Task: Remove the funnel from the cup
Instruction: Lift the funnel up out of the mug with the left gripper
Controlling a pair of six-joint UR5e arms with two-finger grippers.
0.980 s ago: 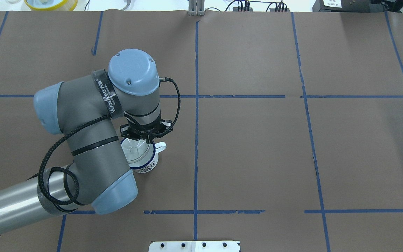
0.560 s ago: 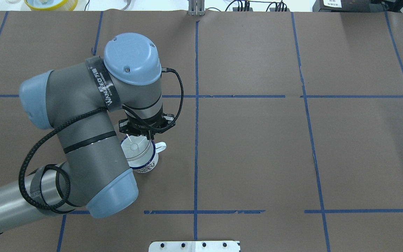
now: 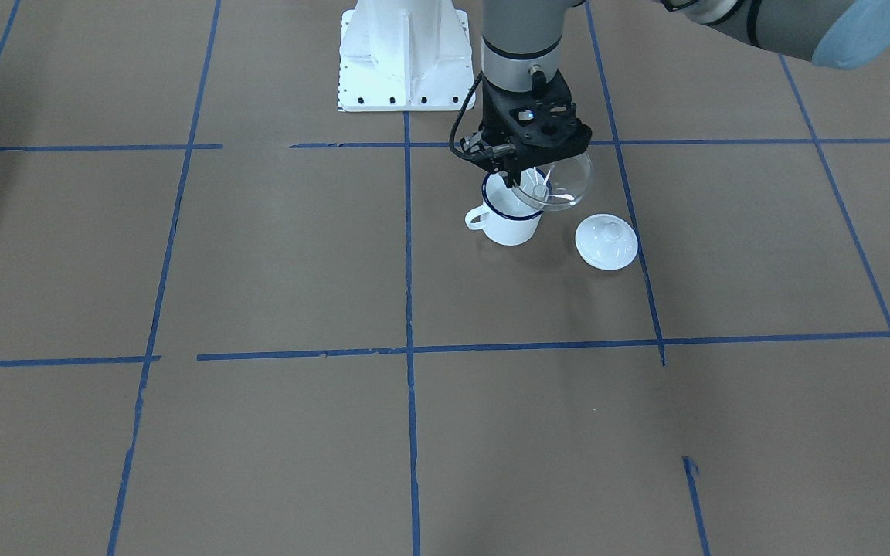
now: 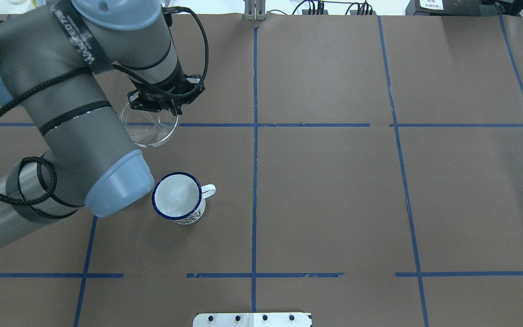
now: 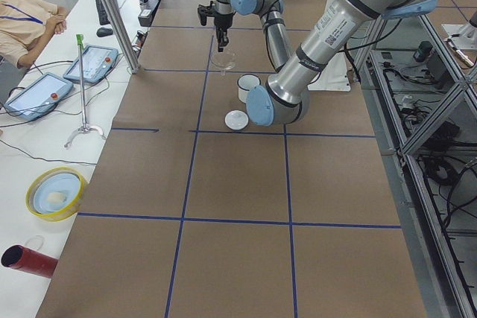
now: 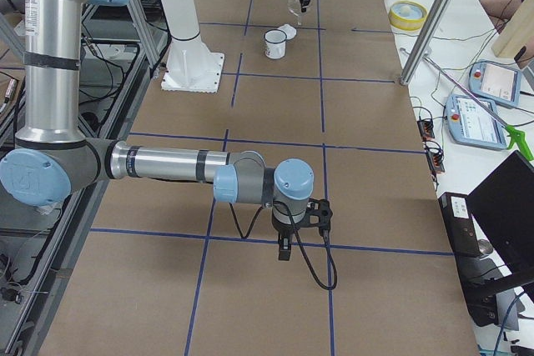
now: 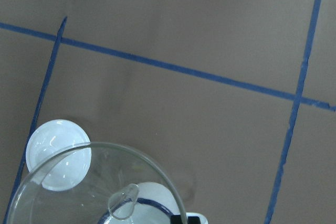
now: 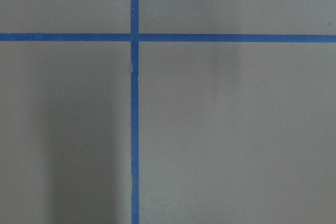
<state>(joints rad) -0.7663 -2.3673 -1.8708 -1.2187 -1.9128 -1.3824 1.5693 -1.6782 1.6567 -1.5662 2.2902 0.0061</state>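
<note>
The clear funnel (image 4: 148,129) hangs in the air by its rim, clear of the cup, with its spout pointing down. My left gripper (image 4: 168,106) is shut on that rim. The white enamel cup (image 4: 180,198) with a dark blue rim stands upright on the table, and nothing shows inside it. In the front view the funnel (image 3: 557,185) hangs just above and beside the cup (image 3: 508,220), under the left gripper (image 3: 526,166). The left wrist view shows the funnel (image 7: 79,182) close up. My right gripper (image 6: 284,249) hovers low over bare table far away; I cannot tell if it is open.
A white domed lid with a knob (image 3: 606,241) lies on the table right beside the cup; it also shows in the left wrist view (image 7: 52,150). The robot's white base plate (image 3: 402,54) stands behind the cup. Blue tape lines cross the brown table cover.
My left gripper has lifted the funnel out of the cup and carried it up and toward the far left. The cup has stayed in place.
</note>
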